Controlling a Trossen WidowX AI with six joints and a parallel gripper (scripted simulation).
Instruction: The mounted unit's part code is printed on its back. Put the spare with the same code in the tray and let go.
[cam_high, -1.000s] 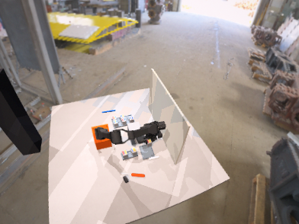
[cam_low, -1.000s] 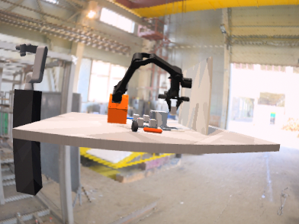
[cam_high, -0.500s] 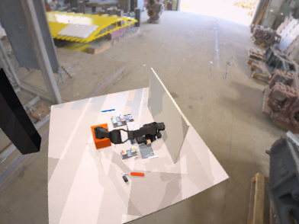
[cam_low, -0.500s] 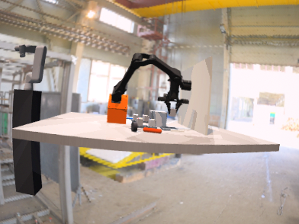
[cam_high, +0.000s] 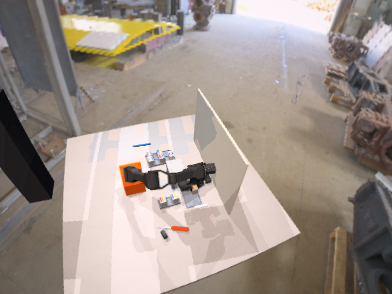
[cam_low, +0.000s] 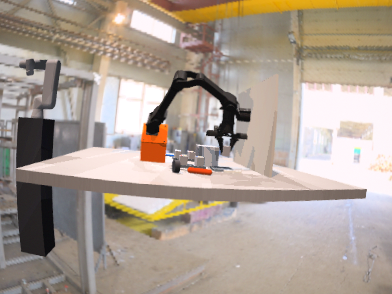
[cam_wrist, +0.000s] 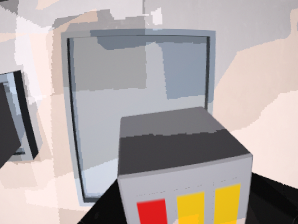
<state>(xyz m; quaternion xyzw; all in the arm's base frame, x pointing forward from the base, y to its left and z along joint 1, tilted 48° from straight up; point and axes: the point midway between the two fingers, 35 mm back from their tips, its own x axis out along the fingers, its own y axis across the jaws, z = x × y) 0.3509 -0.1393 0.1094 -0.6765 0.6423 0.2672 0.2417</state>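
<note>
One gripper (cam_low: 226, 141) clamps a grey block (cam_wrist: 182, 183) striped red, yellow, yellow, hanging above the tray (cam_wrist: 140, 106) directly below, apparently lined up for release.
</note>
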